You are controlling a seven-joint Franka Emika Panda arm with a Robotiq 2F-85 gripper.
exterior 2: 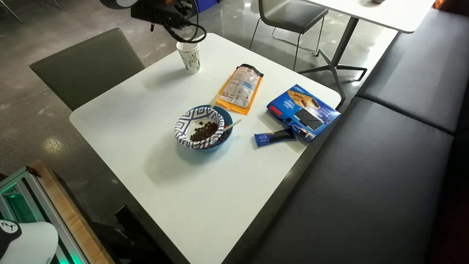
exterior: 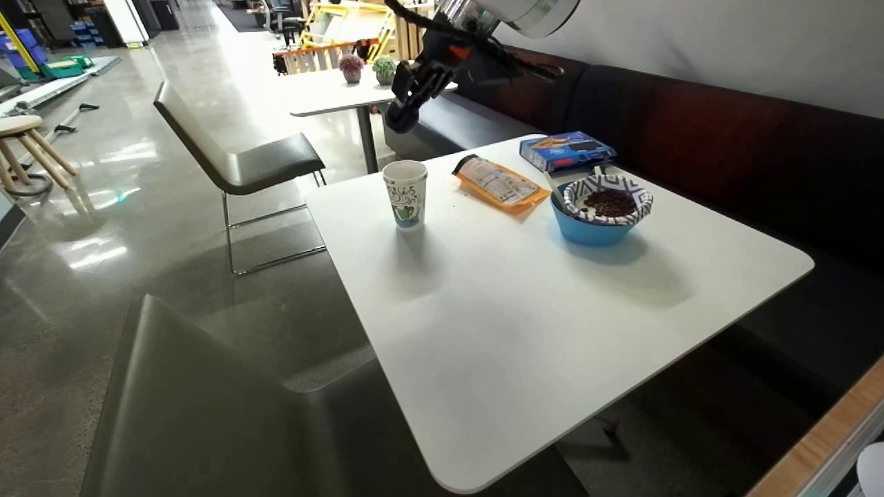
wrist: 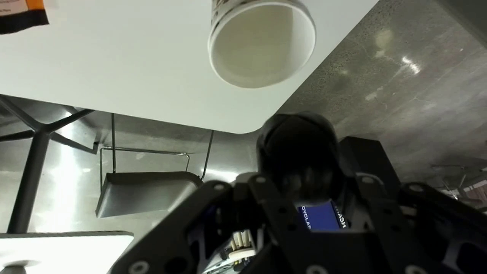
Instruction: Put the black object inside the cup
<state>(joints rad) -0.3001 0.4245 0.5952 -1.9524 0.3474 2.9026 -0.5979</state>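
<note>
The white paper cup with a greenish mark stands upright near the table's edge. It also shows in an exterior view. In the wrist view its open mouth faces me and its inside looks empty. My gripper is shut on the black object, a dark rounded lump between the fingers. In an exterior view the black object hangs at the tip of the gripper, higher than the cup's rim and apart from it. In the wrist view it lies beside the rim, over the table corner and floor.
An orange packet lies near the cup on the white table. A blue bowl holds a patterned paper bowl with dark bits. A blue box and a small blue wrapper lie farther along.
</note>
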